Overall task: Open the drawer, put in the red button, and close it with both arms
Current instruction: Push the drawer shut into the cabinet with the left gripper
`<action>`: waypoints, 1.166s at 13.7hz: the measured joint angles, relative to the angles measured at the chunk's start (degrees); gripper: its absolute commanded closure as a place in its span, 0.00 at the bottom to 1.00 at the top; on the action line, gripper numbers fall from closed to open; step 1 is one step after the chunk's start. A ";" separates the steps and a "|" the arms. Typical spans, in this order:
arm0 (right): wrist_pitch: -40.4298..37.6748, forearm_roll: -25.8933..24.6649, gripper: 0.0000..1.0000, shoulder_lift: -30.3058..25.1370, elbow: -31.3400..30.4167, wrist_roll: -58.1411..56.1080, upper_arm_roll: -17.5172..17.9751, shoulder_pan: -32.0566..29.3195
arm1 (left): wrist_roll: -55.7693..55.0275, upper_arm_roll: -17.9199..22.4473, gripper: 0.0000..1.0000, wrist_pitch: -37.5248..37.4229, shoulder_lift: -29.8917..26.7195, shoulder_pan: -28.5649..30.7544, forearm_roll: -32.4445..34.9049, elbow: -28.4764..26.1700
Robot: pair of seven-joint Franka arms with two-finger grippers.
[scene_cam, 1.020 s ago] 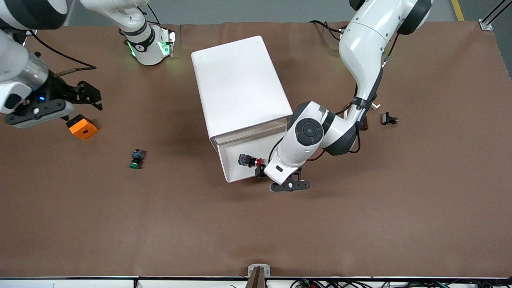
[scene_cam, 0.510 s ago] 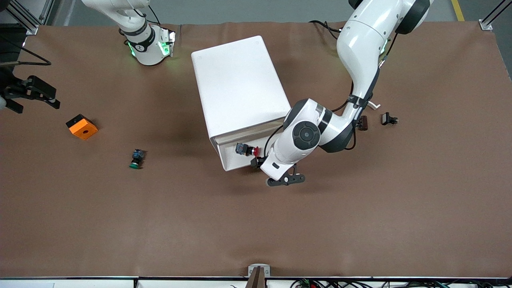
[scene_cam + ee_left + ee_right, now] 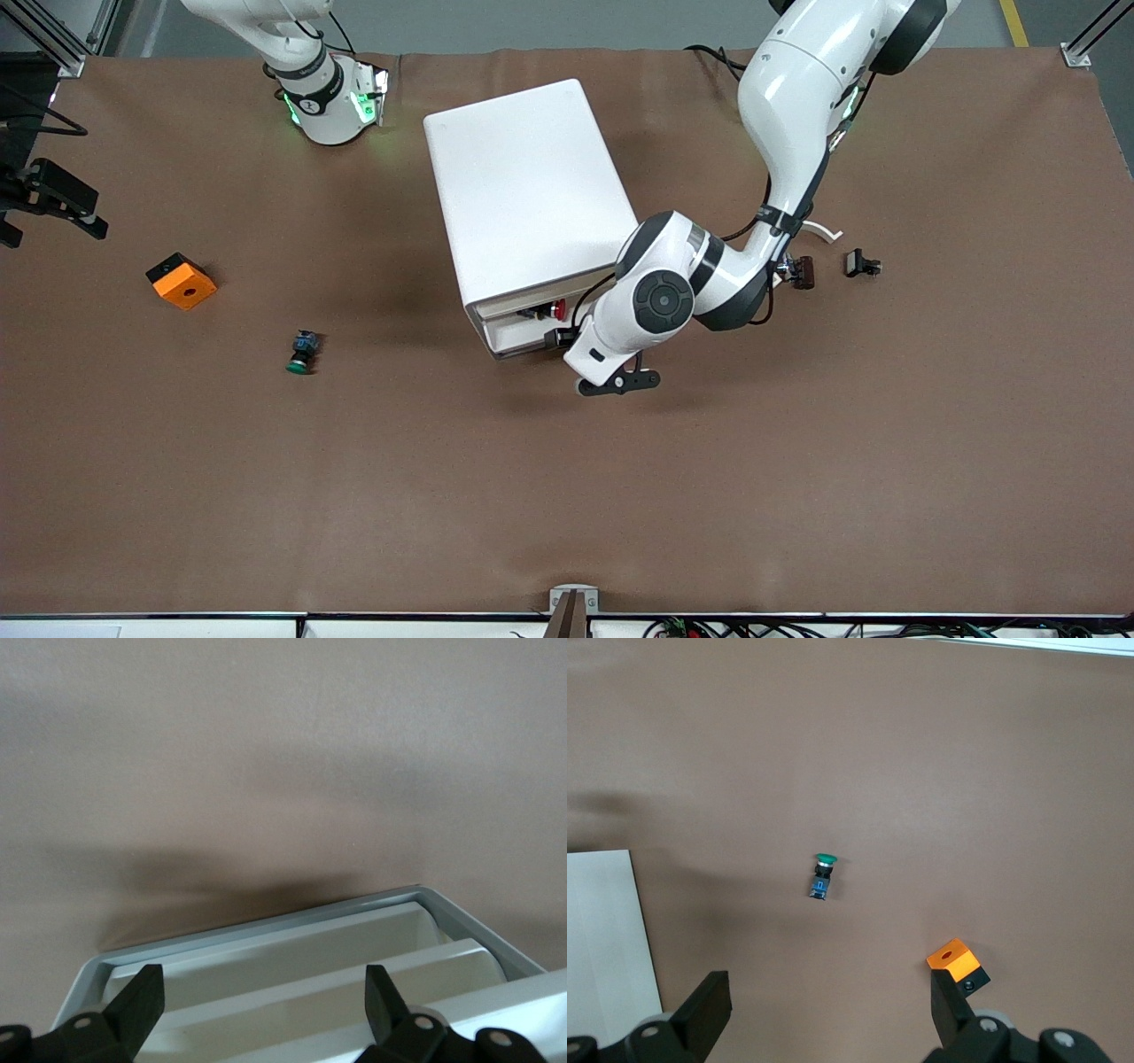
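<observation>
The red button [image 3: 555, 309] is lying inside the white cabinet's [image 3: 530, 190] drawer [image 3: 518, 335], which is standing slightly open. The left end effector [image 3: 261, 1014] is spread wide, holding nothing, at the drawer front. The right end effector [image 3: 830, 1014] is hanging wide and empty over the table [image 3: 797, 487] near the orange block [image 3: 181, 281].

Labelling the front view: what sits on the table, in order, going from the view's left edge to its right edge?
Open right gripper → orange block with a hole → green-capped push-button → white drawer cabinet → open left gripper → small dark-brown part → small black part.
</observation>
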 measured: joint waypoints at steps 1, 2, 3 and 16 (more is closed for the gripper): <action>-0.74 0.00 0.00 0.07 0.20 0.15 0.00 -0.05 | -0.54 -0.01 0.00 -0.02 0.00 -0.19 -0.02 -0.01; -2.09 0.00 0.00 0.28 0.26 0.29 0.00 -0.10 | -1.20 -0.02 0.00 -0.07 0.00 -0.45 -0.02 -0.04; -3.02 0.00 0.00 0.63 0.29 0.44 -0.02 -0.22 | -1.79 -0.04 0.00 -0.14 0.00 -0.82 -0.02 -0.09; -5.74 -0.06 0.00 1.39 5.15 0.68 0.64 -3.15 | -1.46 1.14 0.00 -0.05 0.03 -2.18 3.64 -1.52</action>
